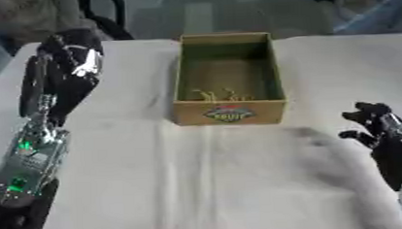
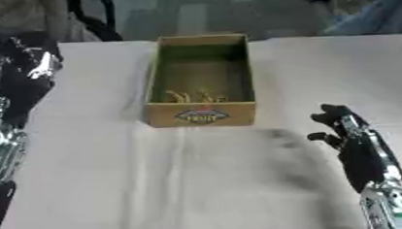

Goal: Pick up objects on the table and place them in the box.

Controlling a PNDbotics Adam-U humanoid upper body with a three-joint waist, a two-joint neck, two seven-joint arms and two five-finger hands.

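An open cardboard box [image 1: 270,69] with a printed logo on its front wall stands at the middle of the white-covered table [image 1: 199,175]. Some thin yellowish shapes [image 1: 216,95] show low inside the box against the front wall; what they are I cannot make out. My left hand [image 1: 70,56] is raised over the table's far left corner, left of the box and apart from it. It looks dark with a white patch on it, and whether it holds anything is hidden. My right hand [image 2: 352,139] rests open at the lower right, fingers pointing left and slightly bent, holding nothing.
The cloth has creases and a soft shadow right of centre. Beyond the far table edge lie a grey floor, dark chair legs [image 1: 98,16] at the upper left and blue fabric [image 1: 378,11] at the upper right.
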